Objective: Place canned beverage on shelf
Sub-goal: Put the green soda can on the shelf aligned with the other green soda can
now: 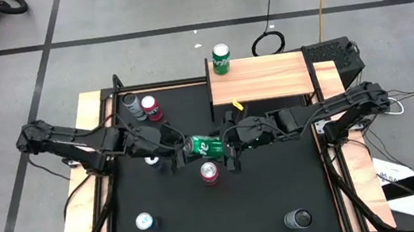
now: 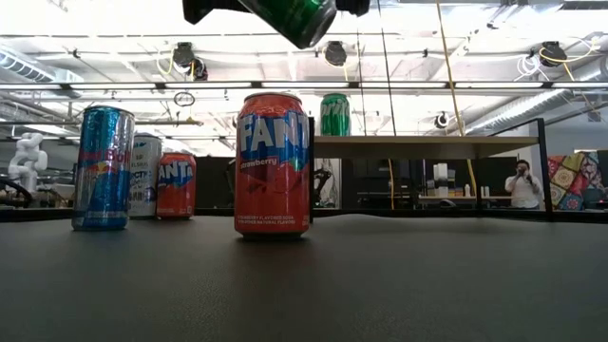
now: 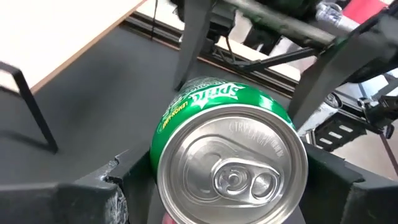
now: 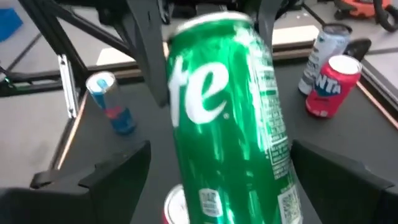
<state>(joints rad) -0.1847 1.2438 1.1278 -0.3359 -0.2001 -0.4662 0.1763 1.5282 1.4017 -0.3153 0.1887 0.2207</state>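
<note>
Green Sprite can (image 1: 204, 145) is in the air, lying sideways above the middle of the surface, just over a red Fanta can (image 1: 210, 172). My left gripper (image 1: 179, 153) has jaws closed on one end and my right gripper has jaws still open around the other: a handover. The can looks rigid, smooth, slippery, and dentable if squeezed; gripping mid-body seems safest. The shelf (image 1: 267, 84) at the far edge already carries one green can (image 1: 221, 59).
</note>
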